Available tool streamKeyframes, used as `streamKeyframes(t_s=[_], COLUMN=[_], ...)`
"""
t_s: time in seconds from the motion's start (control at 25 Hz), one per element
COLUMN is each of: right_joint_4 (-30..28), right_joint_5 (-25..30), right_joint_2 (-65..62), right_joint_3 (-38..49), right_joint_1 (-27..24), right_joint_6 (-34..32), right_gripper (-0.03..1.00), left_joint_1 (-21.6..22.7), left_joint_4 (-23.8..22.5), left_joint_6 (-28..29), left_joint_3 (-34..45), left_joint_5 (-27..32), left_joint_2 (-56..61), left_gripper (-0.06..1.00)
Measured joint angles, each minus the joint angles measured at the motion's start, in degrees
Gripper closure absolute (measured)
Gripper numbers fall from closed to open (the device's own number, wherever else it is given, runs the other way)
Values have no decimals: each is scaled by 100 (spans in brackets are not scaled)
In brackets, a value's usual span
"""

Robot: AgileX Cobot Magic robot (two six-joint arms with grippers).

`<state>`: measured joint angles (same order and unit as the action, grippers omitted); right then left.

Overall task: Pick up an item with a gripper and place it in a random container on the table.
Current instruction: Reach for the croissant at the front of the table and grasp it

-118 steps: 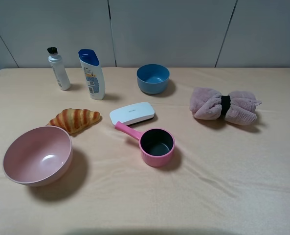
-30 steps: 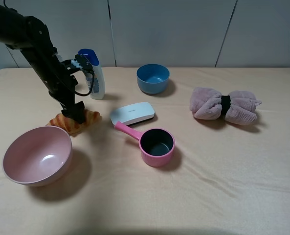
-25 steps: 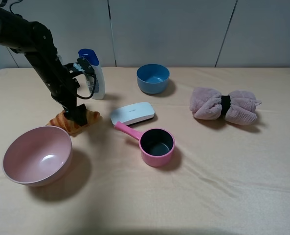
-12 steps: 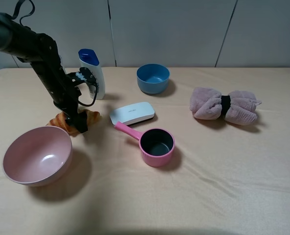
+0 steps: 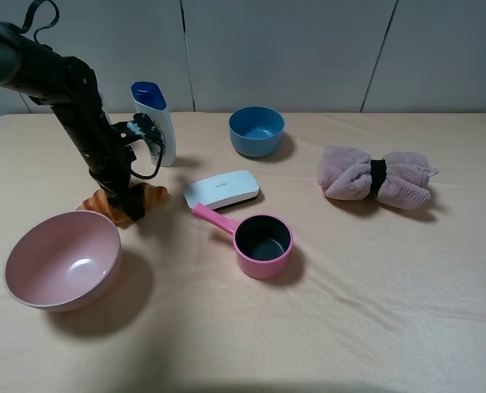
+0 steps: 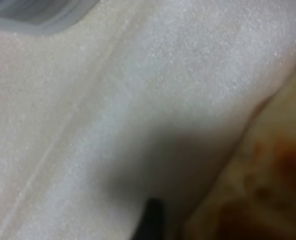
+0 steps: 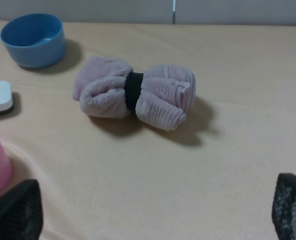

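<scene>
Left arm (image 5: 77,100) outstretched, pincer (image 5: 132,205) low

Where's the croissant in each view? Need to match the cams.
Exterior high: croissant on the left side, just beyond the pink bowl, with the left gripper over its middle.
Left wrist: blurred golden-brown mass in the lower right of the picture, very close.
Right wrist: not in it.
Shared landmark: the beige-clothed table shows in all three.
</scene>
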<state>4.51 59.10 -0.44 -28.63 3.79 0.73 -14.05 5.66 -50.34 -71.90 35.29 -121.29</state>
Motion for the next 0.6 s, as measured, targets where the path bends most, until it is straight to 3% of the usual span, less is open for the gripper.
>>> streamKeyframes(t_s=[0.12,0.6], right_joint_4=[0,0], right_joint_5=[0,0], right_joint_2=[0,0], right_joint_3=[0,0], right_joint_1=[0,0], right_joint_6=[0,0], right_gripper=[27,27], left_joint_1=[0,0], left_joint_4=[-25,-42], left_joint_6=[0,0], left_joint_3=[0,0], left_joint_5=[0,0], left_joint_2=[0,0], left_gripper=[33,33])
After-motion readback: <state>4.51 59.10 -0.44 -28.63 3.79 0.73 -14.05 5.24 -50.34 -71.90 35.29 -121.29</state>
